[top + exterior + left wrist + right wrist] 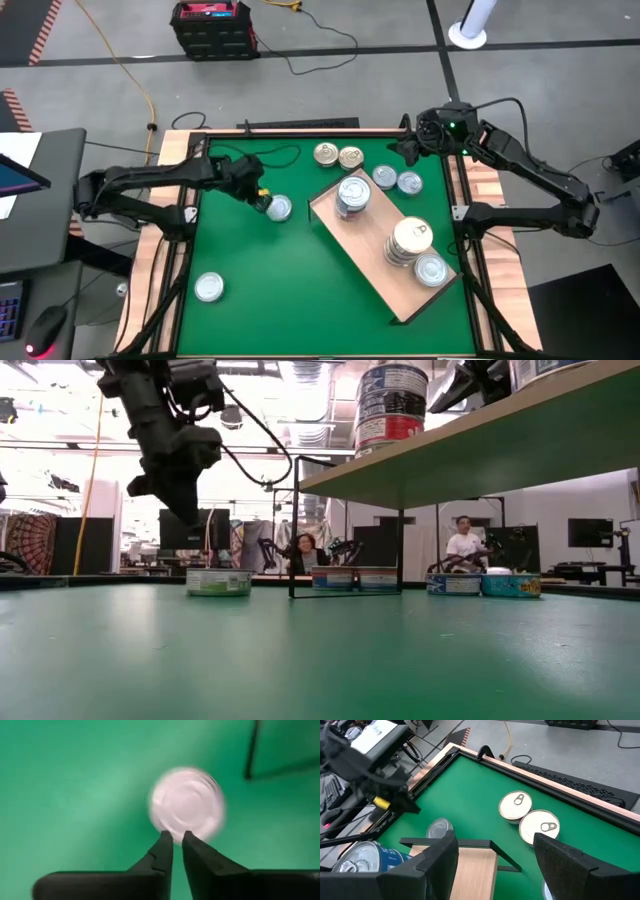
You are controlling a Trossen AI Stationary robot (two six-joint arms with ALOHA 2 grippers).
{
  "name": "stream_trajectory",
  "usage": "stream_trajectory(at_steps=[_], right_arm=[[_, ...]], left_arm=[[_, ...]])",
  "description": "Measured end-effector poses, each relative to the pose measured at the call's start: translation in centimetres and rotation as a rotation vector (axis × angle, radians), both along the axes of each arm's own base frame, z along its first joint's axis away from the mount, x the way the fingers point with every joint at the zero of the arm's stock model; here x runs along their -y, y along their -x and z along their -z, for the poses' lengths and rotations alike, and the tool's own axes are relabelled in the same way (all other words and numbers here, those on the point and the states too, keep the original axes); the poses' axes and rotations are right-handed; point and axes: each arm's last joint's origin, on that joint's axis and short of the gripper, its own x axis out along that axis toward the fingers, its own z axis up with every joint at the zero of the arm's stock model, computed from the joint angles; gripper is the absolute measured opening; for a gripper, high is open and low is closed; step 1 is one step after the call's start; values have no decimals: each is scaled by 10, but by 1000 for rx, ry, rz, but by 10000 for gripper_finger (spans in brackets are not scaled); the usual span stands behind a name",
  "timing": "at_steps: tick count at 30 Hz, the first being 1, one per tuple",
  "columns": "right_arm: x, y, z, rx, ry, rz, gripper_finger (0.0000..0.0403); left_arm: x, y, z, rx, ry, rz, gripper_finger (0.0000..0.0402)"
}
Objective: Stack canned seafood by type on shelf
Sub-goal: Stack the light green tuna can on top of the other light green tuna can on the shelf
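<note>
cans (352, 192) — shiny metal lids | shelf (370, 262) — pale smooth wood | mat (280, 290) — matt green

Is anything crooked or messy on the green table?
Yes. The shelf lies slanted across the mat, not square with the table's edges. Only two stacks and one can stand on it; other cans, like one near the front left, sit scattered on the mat.

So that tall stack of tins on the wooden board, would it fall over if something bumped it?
Quite possibly. The stack of tins is several high on a narrow round base, so a sideways knock could slide one off. Each tin looks stiff, with a smooth metal lid, so they may slip on each other. The shelf stands raised above the mat, so a fallen tin might roll.
</note>
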Motion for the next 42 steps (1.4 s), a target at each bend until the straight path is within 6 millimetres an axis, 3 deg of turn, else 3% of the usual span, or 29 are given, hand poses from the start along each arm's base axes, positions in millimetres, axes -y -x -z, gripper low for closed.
stream_trajectory(at_steps=[6,15,22,30,36,42], right_arm=[[0,0,0,5,-9,7,281],[0,0,0,9,-18,13,281],[0,0,0,8,-18,13,281],[0,0,0,6,-13,14,281],[0,0,0,5,-11,12,281],[0,0,0,6,-11,12,281]], left_arm=[[17,-17,22,-130,-57,99,77],[17,-36,50,-240,-118,172,54],[16,-37,57,-264,-145,202,35],[21,-21,69,-391,-37,200,17],[22,-18,63,-407,-22,211,8],[26,-5,34,-409,-26,297,4]])
